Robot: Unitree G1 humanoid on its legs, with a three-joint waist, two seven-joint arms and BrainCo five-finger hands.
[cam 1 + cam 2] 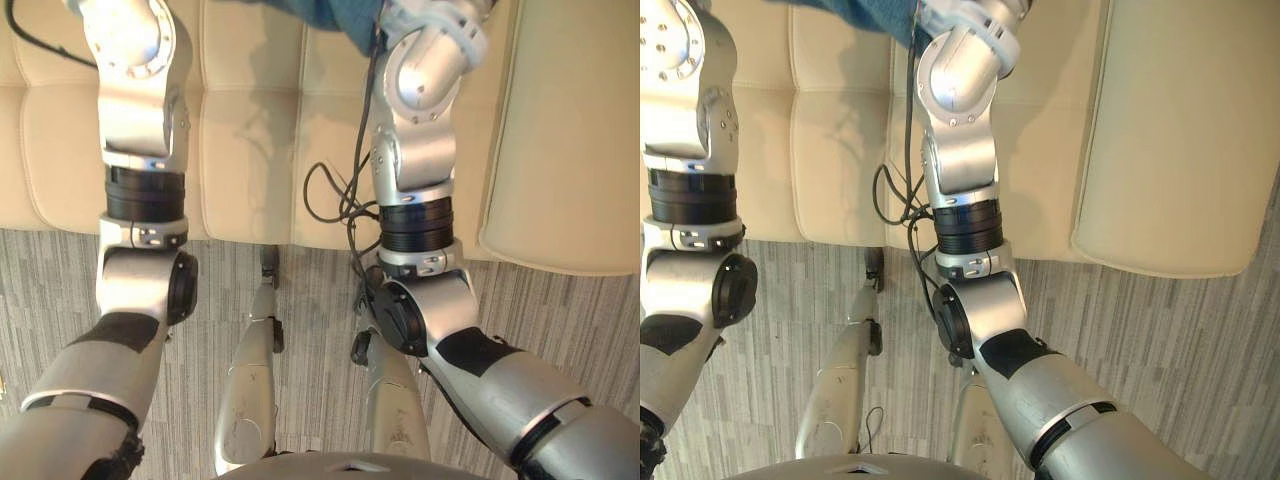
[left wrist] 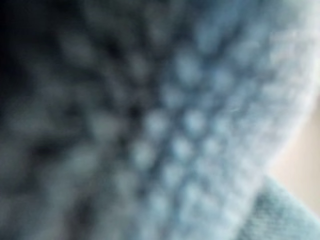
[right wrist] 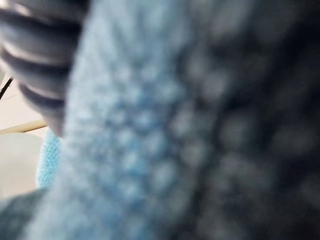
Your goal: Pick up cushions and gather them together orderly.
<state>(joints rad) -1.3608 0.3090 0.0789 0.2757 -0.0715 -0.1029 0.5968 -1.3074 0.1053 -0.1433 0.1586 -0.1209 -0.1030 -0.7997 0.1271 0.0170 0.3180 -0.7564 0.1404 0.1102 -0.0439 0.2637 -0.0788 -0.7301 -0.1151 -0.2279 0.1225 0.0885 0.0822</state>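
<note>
The right hand (image 3: 35, 50) showed its dark ribbed cover right up against a blue knitted cushion (image 3: 140, 125). I could not tell if it was gripping or loose, and the same went for the left hand. The left arm (image 1: 140, 150) and right arm (image 1: 415, 160) reached far over the cream sofa (image 1: 250, 150), where a bit of the blue cushion showed. This looked like the pick-up step. Next the hands would need a firm hold from both sides, then a lift toward the big cream cushion (image 1: 570, 140) on the right. The wrist views showed the knit up close and a paler blue cloth (image 3: 47, 160) beside it. The eye views showed the sofa and the grey floor (image 1: 560, 320).
</note>
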